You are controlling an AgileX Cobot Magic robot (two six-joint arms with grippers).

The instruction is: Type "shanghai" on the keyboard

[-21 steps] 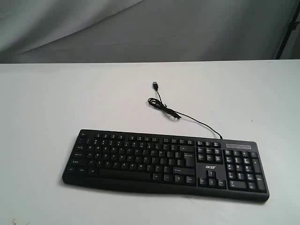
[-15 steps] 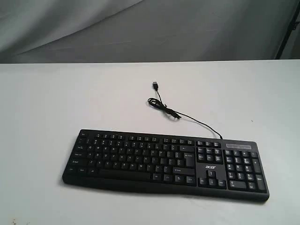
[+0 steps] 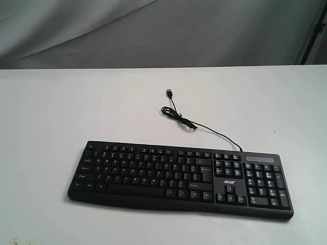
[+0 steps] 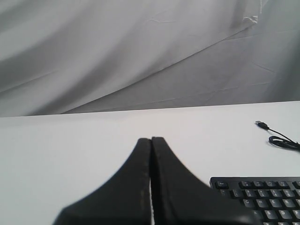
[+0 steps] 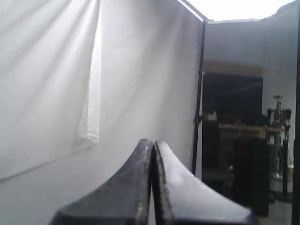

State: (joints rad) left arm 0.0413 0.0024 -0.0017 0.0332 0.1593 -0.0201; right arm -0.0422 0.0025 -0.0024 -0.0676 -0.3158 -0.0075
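The black keyboard (image 3: pixel 181 176) with white legends and an acer logo lies flat near the front of the white table (image 3: pixel 61 117). Its thin USB cable (image 3: pixel 204 130) curls toward the back and ends in a loose plug (image 3: pixel 168 92). Neither arm shows in the exterior view. In the left wrist view my left gripper (image 4: pixel 151 139) is shut with nothing in it, raised over bare table beside the keyboard's Esc corner (image 4: pixel 255 192). My right gripper (image 5: pixel 153 141) is shut too, empty, facing a white curtain; no keyboard shows there.
Grey-white fabric (image 3: pixel 153 30) hangs behind the table's far edge. In the right wrist view a black pole (image 5: pixel 198 93) edges the curtain, with dark furniture (image 5: pixel 243 154) beyond.
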